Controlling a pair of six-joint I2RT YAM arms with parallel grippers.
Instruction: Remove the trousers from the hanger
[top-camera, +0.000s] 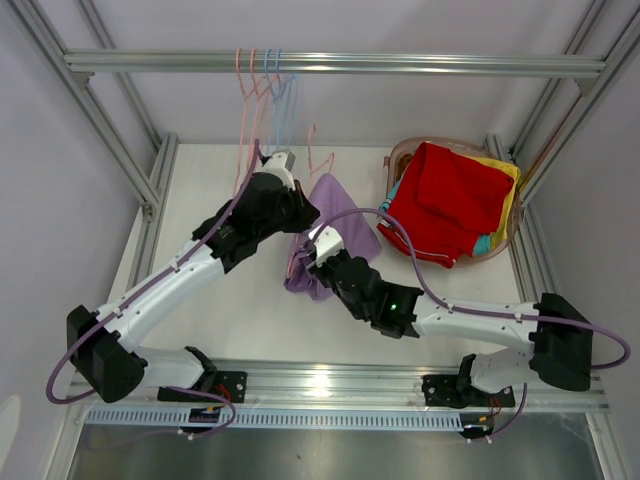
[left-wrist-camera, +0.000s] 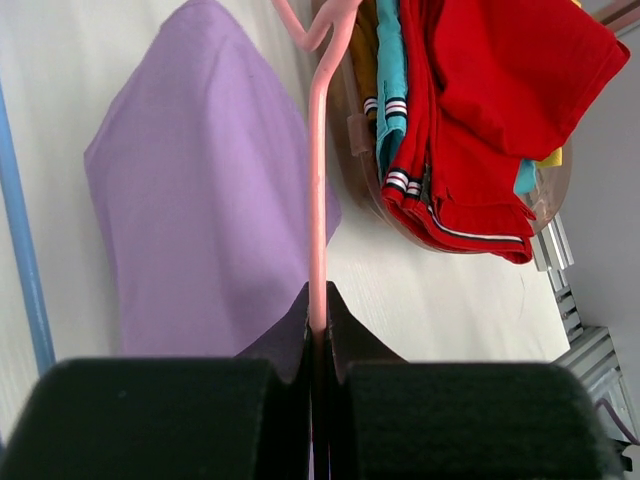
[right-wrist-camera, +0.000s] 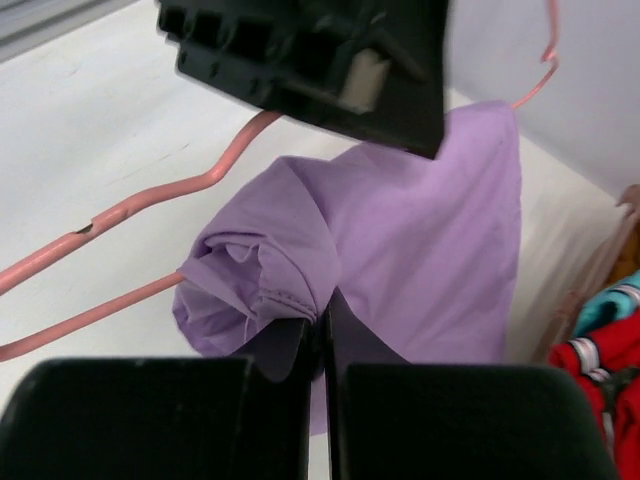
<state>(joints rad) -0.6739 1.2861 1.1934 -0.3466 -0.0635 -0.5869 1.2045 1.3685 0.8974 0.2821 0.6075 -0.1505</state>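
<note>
The lavender trousers (top-camera: 335, 215) hang bunched on a pink hanger (top-camera: 318, 152) in the middle of the table; they also show in the left wrist view (left-wrist-camera: 200, 200) and the right wrist view (right-wrist-camera: 400, 250). My left gripper (left-wrist-camera: 318, 320) is shut on the pink hanger's wire (left-wrist-camera: 318, 200). My right gripper (right-wrist-camera: 322, 315) is shut on a fold of the lavender cloth next to the hanger's bars (right-wrist-camera: 120, 215). The red trousers (top-camera: 450, 200) lie on top of yellow and teal ones in the pinkish tub (top-camera: 405, 150).
Several empty wire hangers (top-camera: 262, 75), pink and blue, hang from the rail (top-camera: 400, 65) at the back left. A blue hanger wire (left-wrist-camera: 22, 230) runs beside the lavender cloth. Frame posts stand at both sides.
</note>
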